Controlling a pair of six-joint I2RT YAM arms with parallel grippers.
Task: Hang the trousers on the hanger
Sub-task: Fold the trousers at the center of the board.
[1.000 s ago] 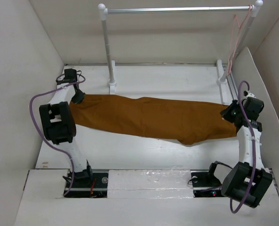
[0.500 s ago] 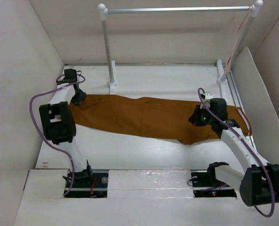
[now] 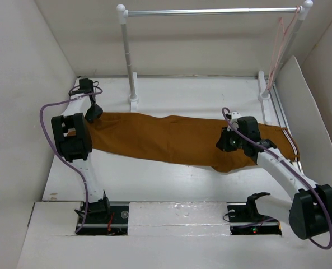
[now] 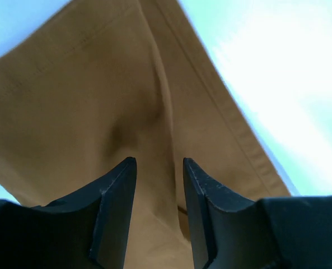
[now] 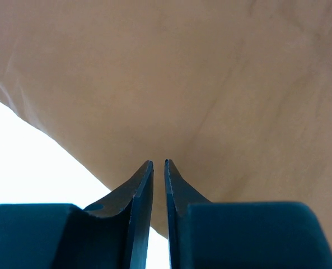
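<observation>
The left jaws are closing on a fold of the trousers (image 3: 166, 137) near the left edge of the table (image 3: 199, 92). The right jaws, closed and empty, hang over them; whether they touch is unclear.

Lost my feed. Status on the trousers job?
Left tool closing on long rust-brown cloth trousers. Right tool shut, over them. Thin pink wire hanger hangs on silver rail. Nothing blocking.

A silver rail (image 3: 210, 11) on two white posts (image 3: 126, 50) stands at the white table's (image 3: 193, 92) far edge.
</observation>
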